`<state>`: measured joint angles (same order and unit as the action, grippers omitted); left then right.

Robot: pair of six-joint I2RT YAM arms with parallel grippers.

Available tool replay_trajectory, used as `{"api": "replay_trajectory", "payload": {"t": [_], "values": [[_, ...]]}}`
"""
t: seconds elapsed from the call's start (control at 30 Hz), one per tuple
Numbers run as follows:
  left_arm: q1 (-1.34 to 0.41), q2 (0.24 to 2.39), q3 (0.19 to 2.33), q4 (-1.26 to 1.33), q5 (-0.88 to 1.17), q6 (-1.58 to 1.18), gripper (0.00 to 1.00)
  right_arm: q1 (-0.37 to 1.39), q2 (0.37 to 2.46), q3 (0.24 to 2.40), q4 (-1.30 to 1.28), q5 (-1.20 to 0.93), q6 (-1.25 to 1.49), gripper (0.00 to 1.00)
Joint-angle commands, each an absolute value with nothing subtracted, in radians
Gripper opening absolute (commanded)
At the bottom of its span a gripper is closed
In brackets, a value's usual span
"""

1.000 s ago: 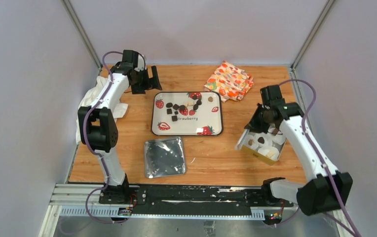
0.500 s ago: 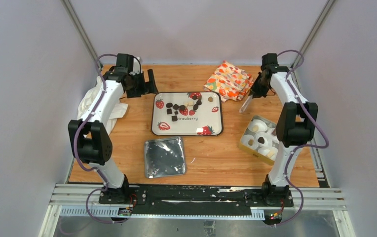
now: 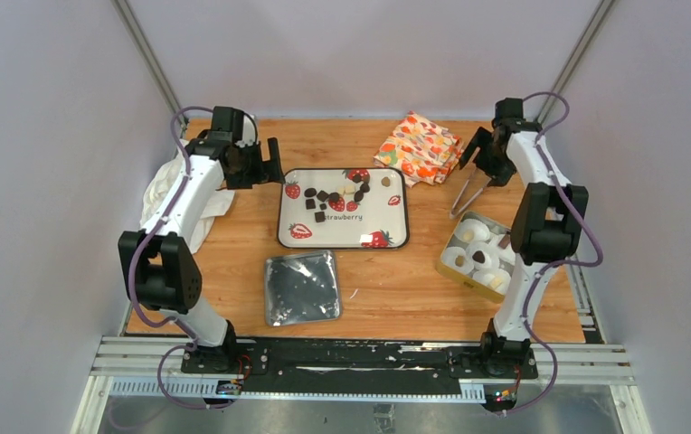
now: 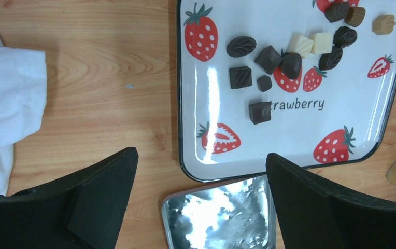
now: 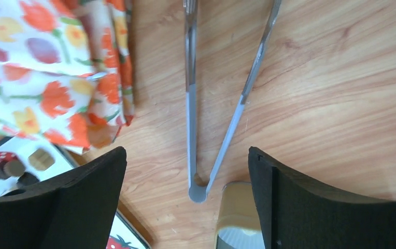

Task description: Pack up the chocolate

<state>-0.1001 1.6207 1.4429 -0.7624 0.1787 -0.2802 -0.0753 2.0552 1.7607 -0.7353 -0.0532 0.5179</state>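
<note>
Tongs lay flat beneath the gaping right gripper; a shallow pinch could skid them. Left gripper gaped too.

Glossy tray — wood-grain table

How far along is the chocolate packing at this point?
Done: at least two pieces sit in the box's cups, one dark, one tan. In hand: nothing. The right gripper is open above the tongs lying on the table; the left gripper is open over the tray's edge. Left: about a dozen chocolates on the tray, and the other cups in view are empty.
</note>
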Motion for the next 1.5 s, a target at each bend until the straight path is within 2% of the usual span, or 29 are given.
{"api": "replay_trajectory", "payload": {"t": [0.0,0.13,0.3,0.5,0.77,0.97,1.13,1.17,1.27,1.3,1.37,1.47], "values": [[-0.144,1.566,1.493,-0.857,0.092,-0.276,1.00,-0.012,1.835,1.691,-0.682,0.047,0.427,0.90],[-0.195,1.516,1.481,-0.868,0.052,-0.322,1.00,0.226,1.672,1.560,-0.589,0.075,0.319,0.91],[-0.199,1.505,1.482,-0.876,-0.080,-0.385,1.00,0.656,1.690,1.443,-0.591,0.106,0.238,0.92],[-0.112,1.462,1.444,-0.879,-0.102,-0.474,1.00,0.896,1.772,1.366,-0.533,-0.050,0.268,0.77],[-0.084,1.453,1.391,-0.878,-0.093,-0.496,1.00,0.947,1.954,1.440,-0.568,-0.093,0.248,0.73],[-0.084,1.452,1.387,-0.877,-0.079,-0.427,1.00,0.958,2.025,1.470,-0.613,-0.059,0.290,0.60],[-0.084,1.454,1.367,-0.878,-0.089,-0.417,1.00,0.977,2.078,1.504,-0.627,-0.056,0.297,0.44],[-0.084,1.453,1.367,-0.877,-0.092,-0.416,1.00,0.982,2.078,1.512,-0.635,-0.046,0.296,0.37],[-0.085,1.445,1.378,-0.877,-0.097,-0.413,1.00,0.986,2.057,1.512,-0.653,-0.022,0.298,0.05],[-0.084,1.443,1.386,-0.877,-0.098,-0.412,1.00,0.986,2.047,1.509,-0.660,-0.015,0.300,0.00],[-0.084,1.437,1.401,-0.877,-0.091,-0.405,1.00,0.986,2.020,1.502,-0.677,-0.001,0.298,0.00],[-0.085,1.423,1.452,-0.875,0.028,-0.344,1.00,0.985,1.939,1.475,-0.693,0.071,0.289,0.00]]}}
